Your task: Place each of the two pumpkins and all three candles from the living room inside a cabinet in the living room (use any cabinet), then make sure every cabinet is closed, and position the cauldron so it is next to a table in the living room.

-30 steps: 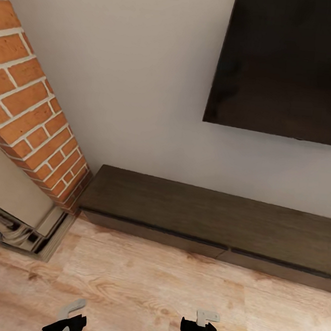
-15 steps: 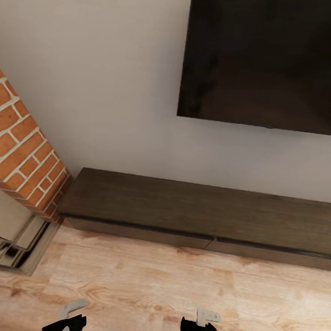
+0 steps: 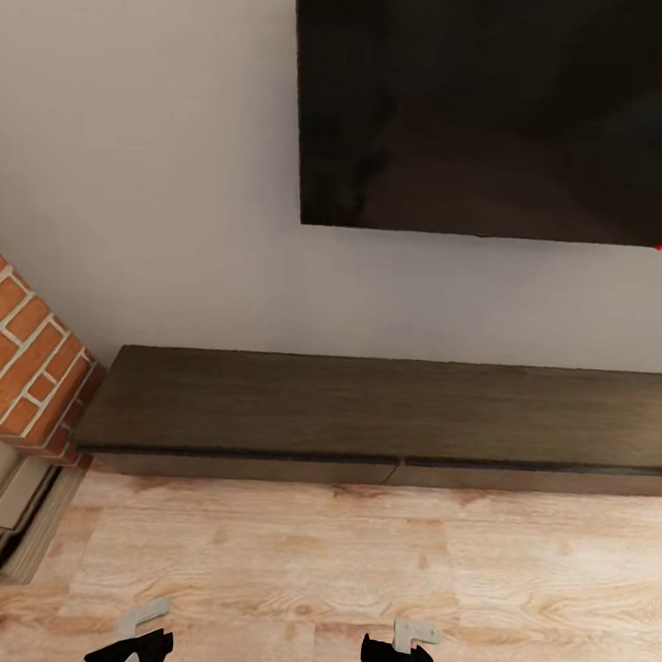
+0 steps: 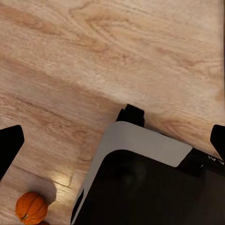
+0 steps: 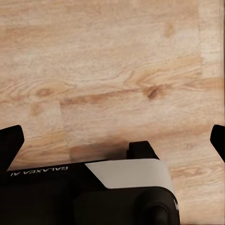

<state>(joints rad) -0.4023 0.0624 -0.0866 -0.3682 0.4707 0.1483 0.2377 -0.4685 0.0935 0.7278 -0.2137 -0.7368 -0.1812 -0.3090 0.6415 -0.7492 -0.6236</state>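
Note:
The cabinet (image 3: 384,416), long, low and dark brown, stands against the white wall ahead, and both its front panels look closed. One orange pumpkin (image 4: 31,207) lies on the wooden floor beside my robot base (image 4: 140,178) in the left wrist view. My left gripper (image 4: 114,140) hangs open over the floor, its fingers (image 4: 9,145) wide apart and holding nothing. My right gripper (image 5: 114,139) is open too, above bare planks and the base. Both arms show low in the head view, left (image 3: 138,640) and right (image 3: 403,659). The candles and the cauldron are out of view.
A large black screen (image 3: 491,104) hangs on the wall above the cabinet. A brick fireplace corner (image 3: 18,354) with a pale hearth surround (image 3: 4,513) stands at the left. Light wooden floor (image 3: 351,564) stretches between me and the cabinet.
The whole head view has swung to the right: fireplace, cabinet and screen have slid left in the picture. Both arms keep the same place in the picture.

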